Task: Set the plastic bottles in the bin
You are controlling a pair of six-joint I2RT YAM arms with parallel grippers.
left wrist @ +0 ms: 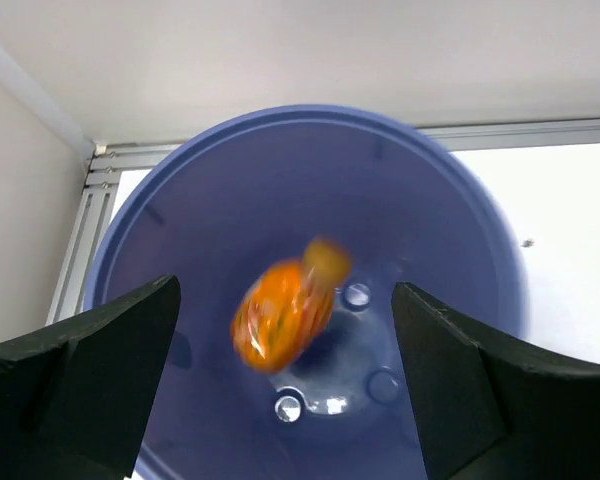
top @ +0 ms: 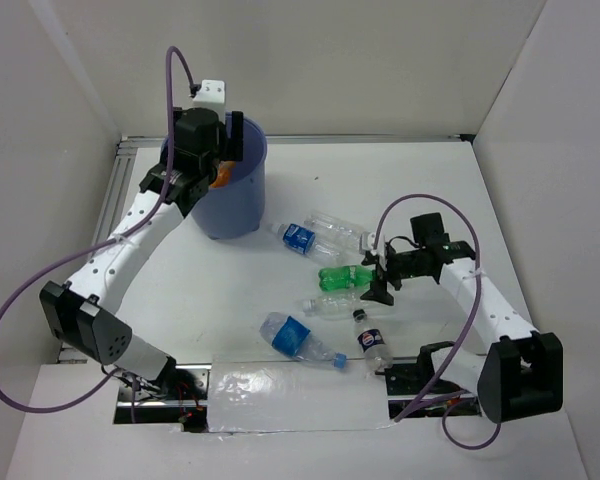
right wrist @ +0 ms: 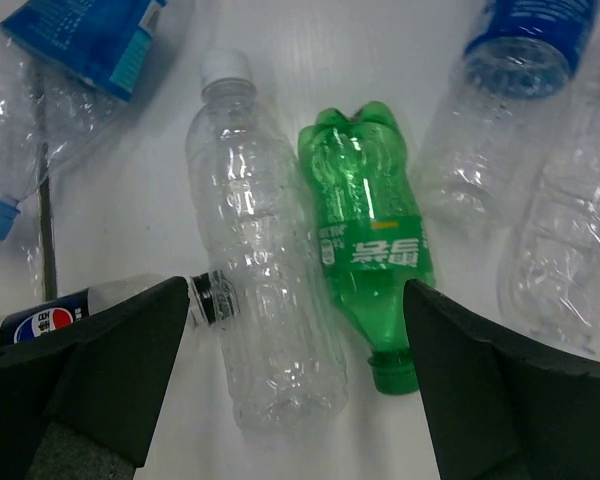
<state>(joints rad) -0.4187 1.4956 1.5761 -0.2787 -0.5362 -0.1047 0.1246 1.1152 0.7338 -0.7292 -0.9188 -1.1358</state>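
1. Lowest in the top view, a blue-labelled bottle (top: 295, 338) and the small cola bottle (top: 372, 343) lie on the table (top: 180, 290), near each other but not touching.
2. Just above them, centre right, the right gripper (top: 380, 285) hovers with its fingers spread wide, holding nothing. In its wrist view the green bottle (right wrist: 368, 240) and a clear white-capped bottle (right wrist: 260, 300) lie side by side on the table, framed between the fingers, untouched.
3. Further up, a second blue-labelled bottle (top: 300, 238) and a plain clear bottle (top: 342, 232) lie together, just right of the bin (top: 230, 210).
4. The bin stands upright at upper left. The left gripper (top: 215, 150) hangs over its mouth, fingers wide apart, gripping nothing.
5. Inside the bin, the short orange bottle (left wrist: 285, 310) shows blurred in the middle of the left wrist view, between the fingers and clear of both.
6. Count: one bottle in the bin and six on the table (two blue-labelled, two clear, one green, one cola).
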